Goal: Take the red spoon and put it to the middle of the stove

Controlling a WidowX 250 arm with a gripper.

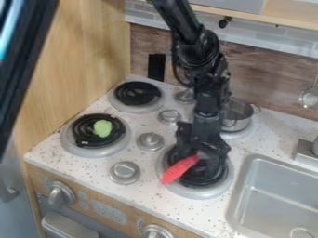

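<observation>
We find the tool (203,157) hanging over the front burner (214,191) nearest the sink (270,197), at the lower end of the black arm (208,93). We cannot tell whether it is clenched on the red spoon (180,169) or released. The spoon lies slanted at the tool's near left side in the view, its upper end meeting the tool's dark outline and its lower end pointing toward the front edge of the table (149,194). Left of the tool, beyond the silver knobs on the table, we note a light green item (102,128) resting on the coil of the other front burner (79,149). We record a back burner (138,94) farther off, to the tool's upper left. Just behind the tool, toward its right, stands a metal pot (233,122); the sink is to the tool's lower right.
</observation>
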